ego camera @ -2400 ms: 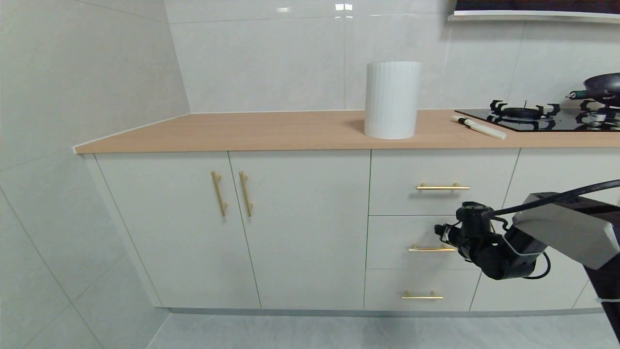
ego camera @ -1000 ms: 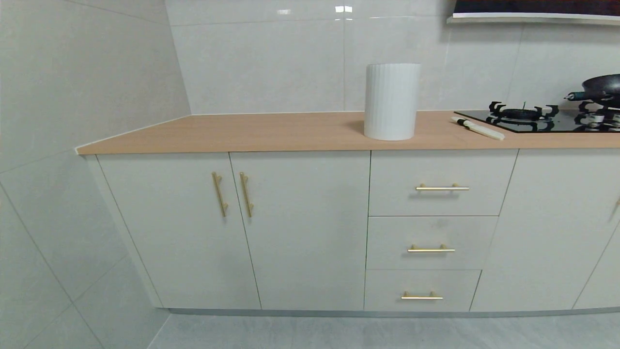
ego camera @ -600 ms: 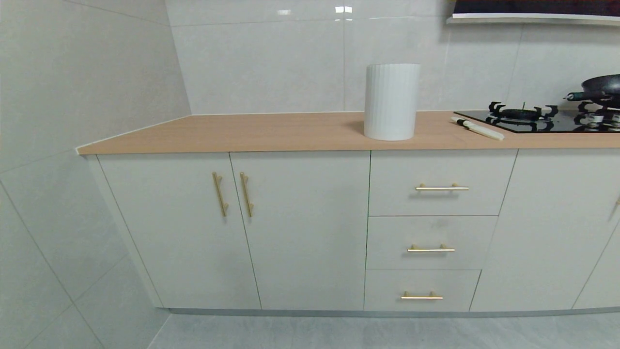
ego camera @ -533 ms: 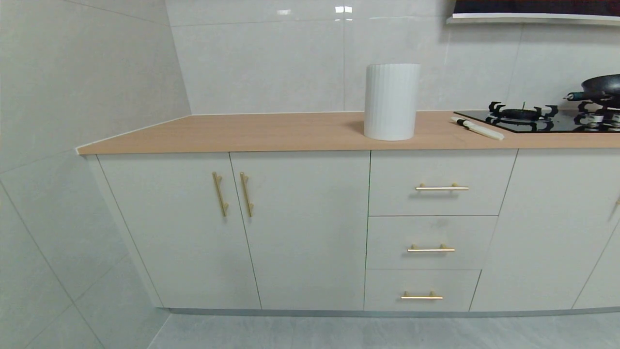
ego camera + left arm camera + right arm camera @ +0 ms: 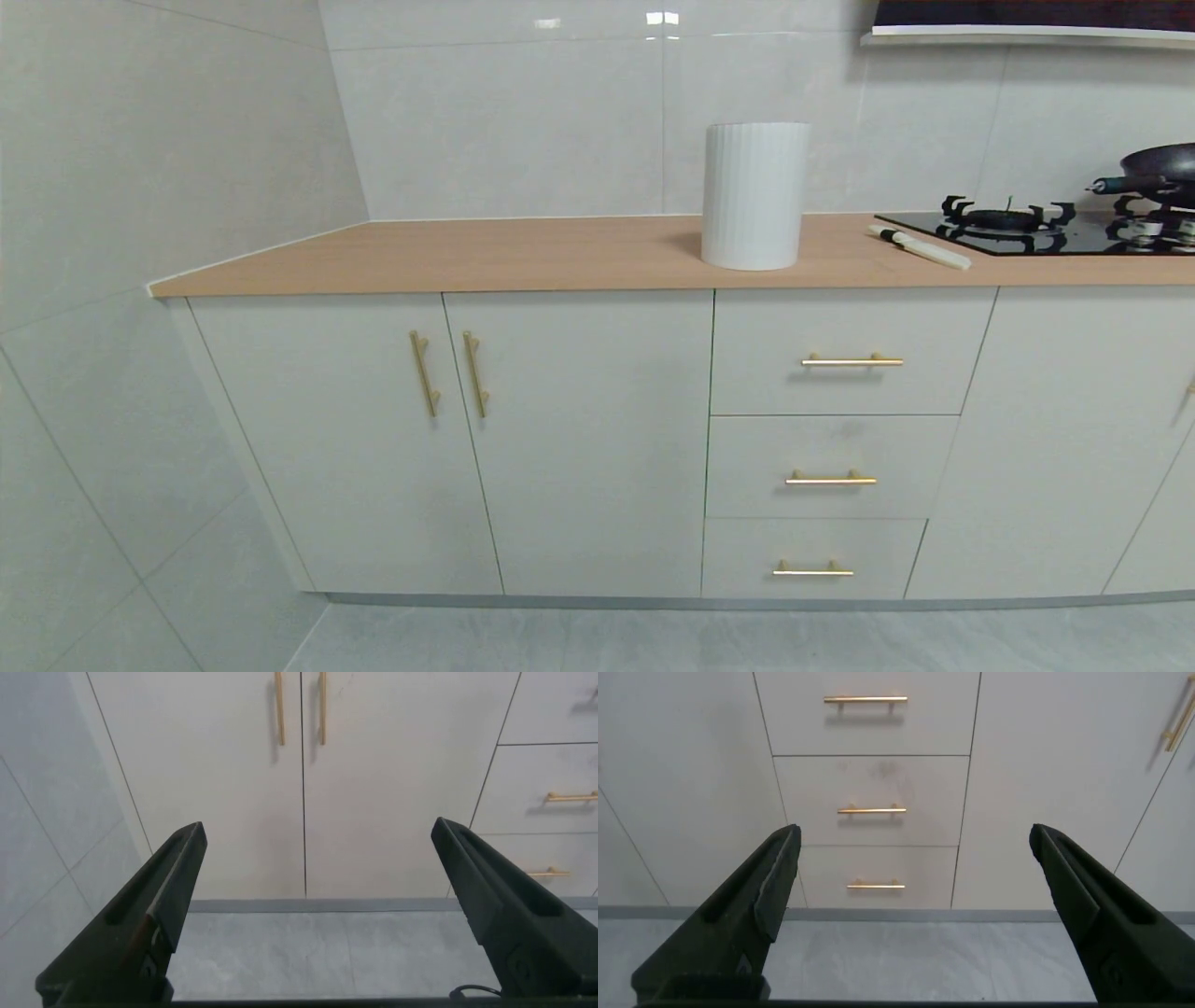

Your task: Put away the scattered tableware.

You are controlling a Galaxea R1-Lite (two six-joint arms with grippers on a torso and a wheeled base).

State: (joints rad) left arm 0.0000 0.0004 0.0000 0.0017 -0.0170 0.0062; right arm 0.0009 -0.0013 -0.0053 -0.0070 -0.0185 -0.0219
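While the left gripper and the right gripper stood open and empty, the utensil was located on the countertop, well above both. It lay slantwise beside the stove, and the right gripper was judged nearer.

Left wrist cam: my left gripper has its jaws spread wide, the two dark jaws running out fwd w/ tips roughly level w/ each other. Same on the right: the right gripper has its jaws pulled well apart (approx the same spread as the left, as far as I can judge). Both wrists look level, not rolled to either side. Both arms are carried low, grippers aimed fwd and roughly level.
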